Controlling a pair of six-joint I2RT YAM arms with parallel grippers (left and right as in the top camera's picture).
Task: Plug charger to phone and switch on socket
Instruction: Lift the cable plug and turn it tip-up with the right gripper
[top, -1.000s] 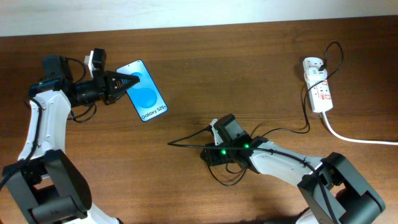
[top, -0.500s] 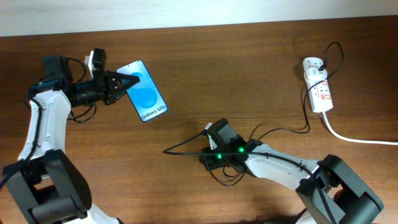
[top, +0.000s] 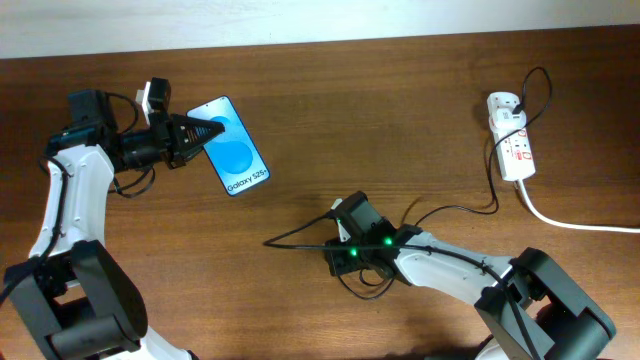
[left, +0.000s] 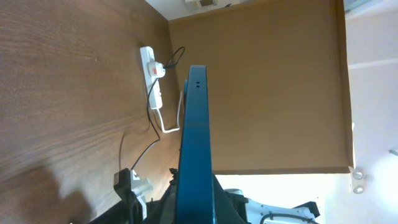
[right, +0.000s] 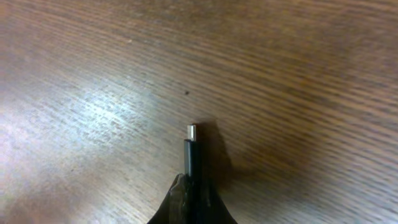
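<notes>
The brown wooden worktop (top: 400, 120) fills the overhead view, and we see both arms reaching over it. At the left, the left claw (top: 203, 134) is clenched on one long side of the phone (top: 238, 150). The phone's blue screen faces up and the rest of it points toward the middle of the worktop. From the left wrist we see the phone edge-on, and its far end is clear of the wood.

The socket (top: 512, 140) lies well apart, near the right edge. Its thick white cord (top: 570, 222) runs off to the right, and a black plug (top: 507, 103) sits in its upper end.

Near the front middle, the right claw (right: 193, 186) is closed tight on the charger (right: 192, 158), grasping it just behind the connector. A bend of the arm's own black cable juts out to the left of this claw, and the charger's cable trails right toward the socket. The small metal tip (right: 192, 132) sticks out past the fingers, close over the wood, well apart from the phone.
</notes>
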